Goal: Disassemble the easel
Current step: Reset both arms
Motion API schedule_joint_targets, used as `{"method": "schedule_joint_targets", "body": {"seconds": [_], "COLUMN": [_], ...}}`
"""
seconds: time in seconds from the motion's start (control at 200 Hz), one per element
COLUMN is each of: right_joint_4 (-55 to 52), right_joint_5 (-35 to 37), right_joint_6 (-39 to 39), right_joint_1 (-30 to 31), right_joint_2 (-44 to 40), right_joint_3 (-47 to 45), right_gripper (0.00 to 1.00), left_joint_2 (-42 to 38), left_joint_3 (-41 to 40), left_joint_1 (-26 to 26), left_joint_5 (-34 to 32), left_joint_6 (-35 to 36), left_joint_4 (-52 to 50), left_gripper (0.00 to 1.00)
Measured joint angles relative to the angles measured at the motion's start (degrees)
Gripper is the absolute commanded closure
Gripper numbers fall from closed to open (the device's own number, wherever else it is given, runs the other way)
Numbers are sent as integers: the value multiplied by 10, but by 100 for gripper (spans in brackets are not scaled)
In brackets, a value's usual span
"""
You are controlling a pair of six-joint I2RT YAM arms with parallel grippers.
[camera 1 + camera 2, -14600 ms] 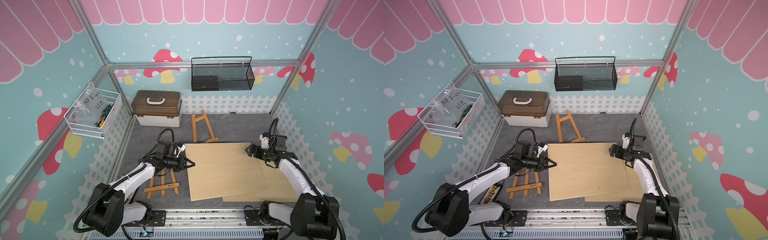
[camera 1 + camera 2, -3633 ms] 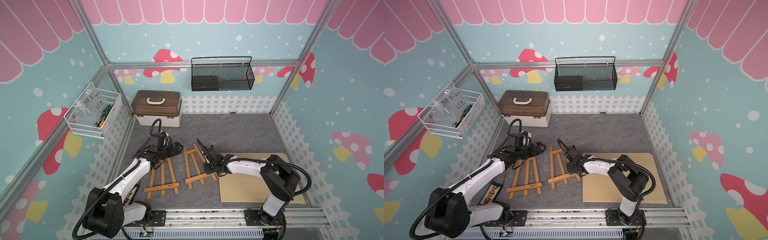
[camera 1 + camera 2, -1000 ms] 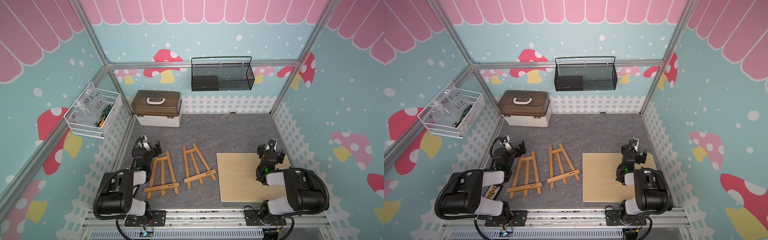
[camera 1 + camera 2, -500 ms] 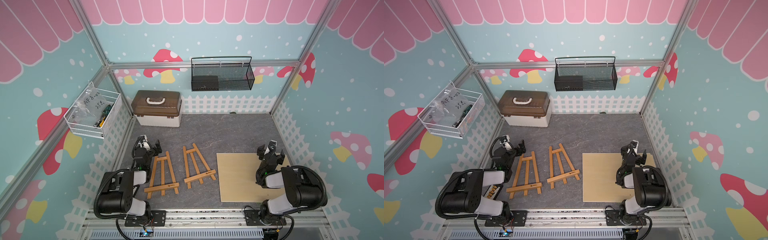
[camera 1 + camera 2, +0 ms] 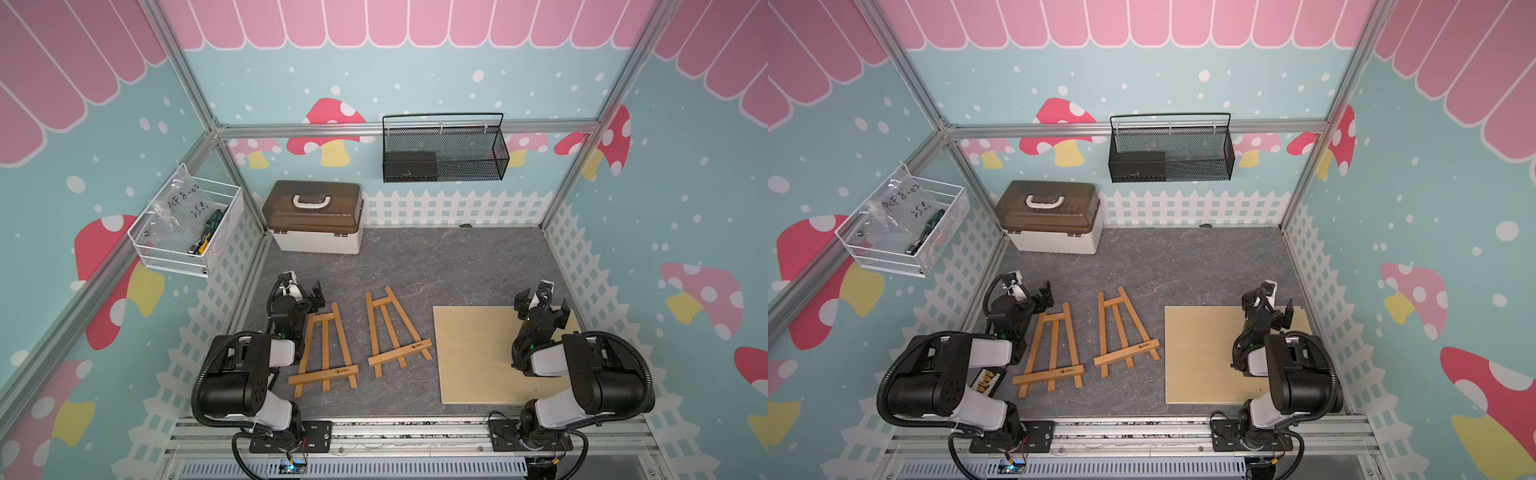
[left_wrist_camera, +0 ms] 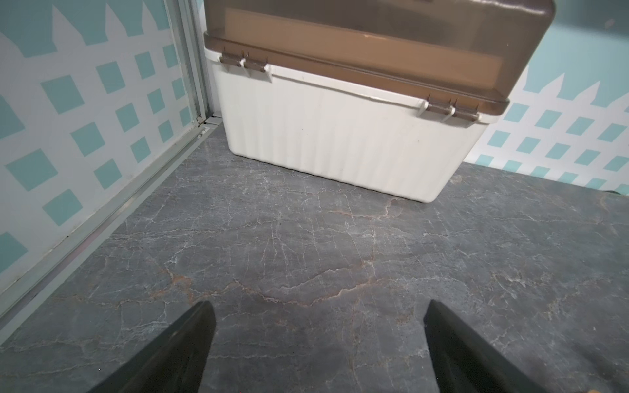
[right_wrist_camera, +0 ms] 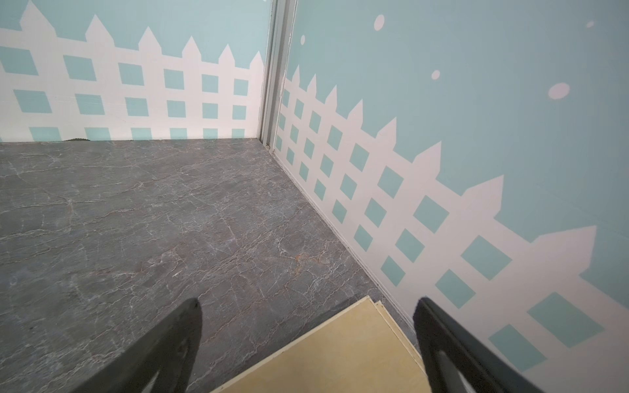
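Both jaws wide open, holding nothing, easel looks apart already

Top view: left gripper and right gripper sit parked, one easel frame just beside the left, second frame flat between it and the board. Left wrist: only floor and storage box ahead. Right wrist: board corner under the open fingers. I'd keep clear, nudge nothing.

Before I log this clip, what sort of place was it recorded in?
Probably a staged robot test cell, not a real room: an aluminium frame holds printed mushroom-and-fence wall panels, the left arm and right arm are bolted to a front rail, and a black mesh basket hangs on the back wall.
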Motion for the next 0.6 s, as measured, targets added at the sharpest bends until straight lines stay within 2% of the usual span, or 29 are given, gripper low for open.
{"method": "schedule_joint_targets", "body": {"seconds": [0.6], "right_joint_4": [5], "right_joint_5": [-26], "right_joint_6": [0], "right_joint_1": [-7], "right_joint_2": [0], "right_joint_3": [0], "right_gripper": [1], "left_joint_2": [0], "left_joint_3": [0], "left_joint_1": [0], "left_joint_5": [-4], "left_joint_6": [0], "left_joint_4": [5], "left_gripper": [1]}}
